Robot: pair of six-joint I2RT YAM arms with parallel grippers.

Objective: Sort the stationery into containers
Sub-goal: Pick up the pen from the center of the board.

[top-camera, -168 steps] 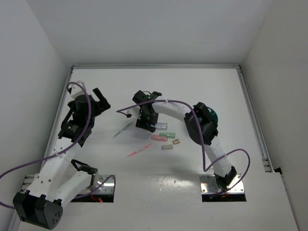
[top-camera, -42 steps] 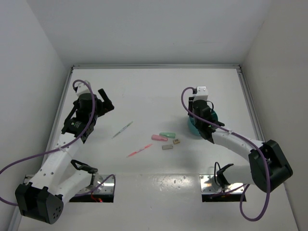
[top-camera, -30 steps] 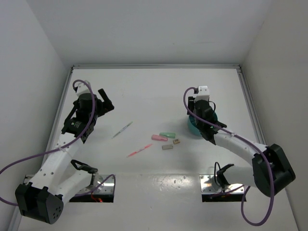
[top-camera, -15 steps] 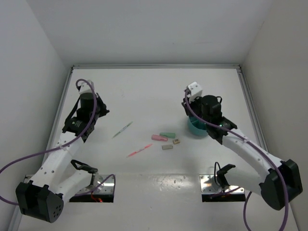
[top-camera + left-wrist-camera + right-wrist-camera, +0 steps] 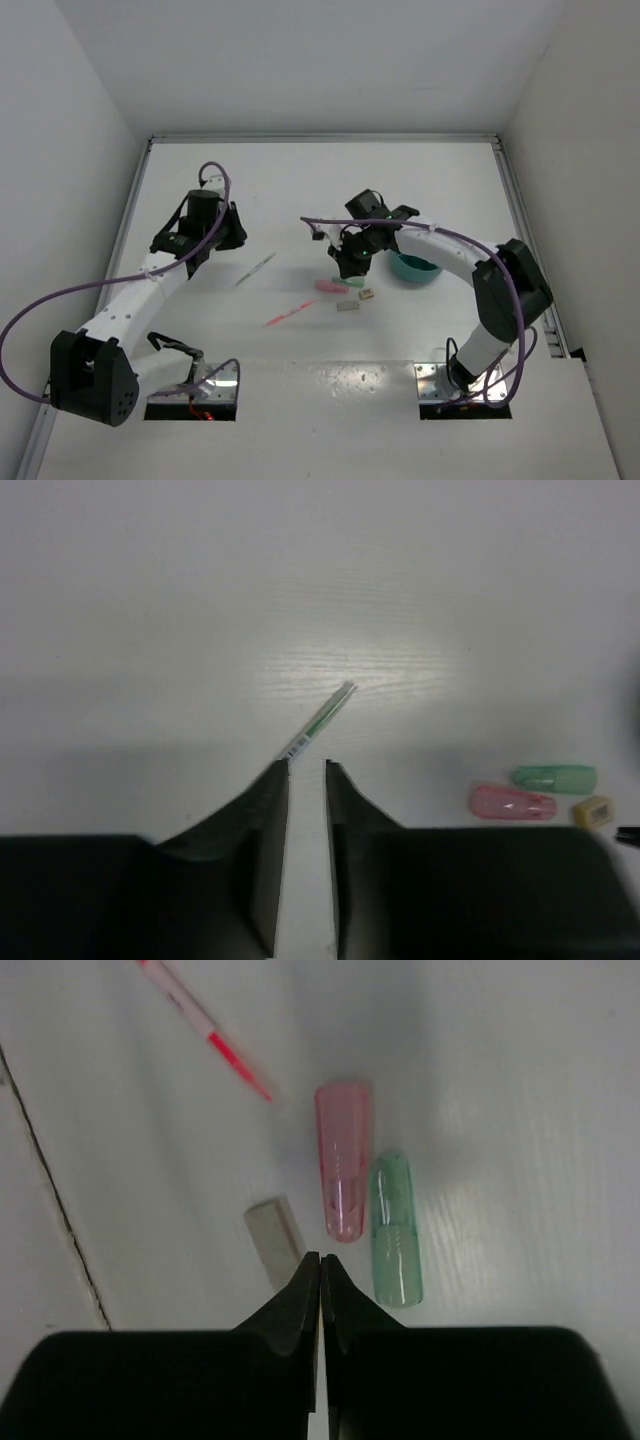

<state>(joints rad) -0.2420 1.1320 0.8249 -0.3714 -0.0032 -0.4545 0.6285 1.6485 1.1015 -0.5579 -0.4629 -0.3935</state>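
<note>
Approach step in hand: right gripper [image 5: 320, 1257], jaws closed together and empty, hangs over the translucent pink plastic stick [image 5: 343, 1175] lying on the white table [image 5: 400, 180] near the round teal plastic cup [image 5: 415, 268]; left gripper [image 5: 306, 768], narrowly parted, holds nothing; next move likely requires opening and descending.

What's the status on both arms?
Left gripper: jaws slightly apart, empty, white pen just ahead. Right gripper: jaws shut, empty, pointed at pink stick and green stick. Nothing blocking either.
</note>
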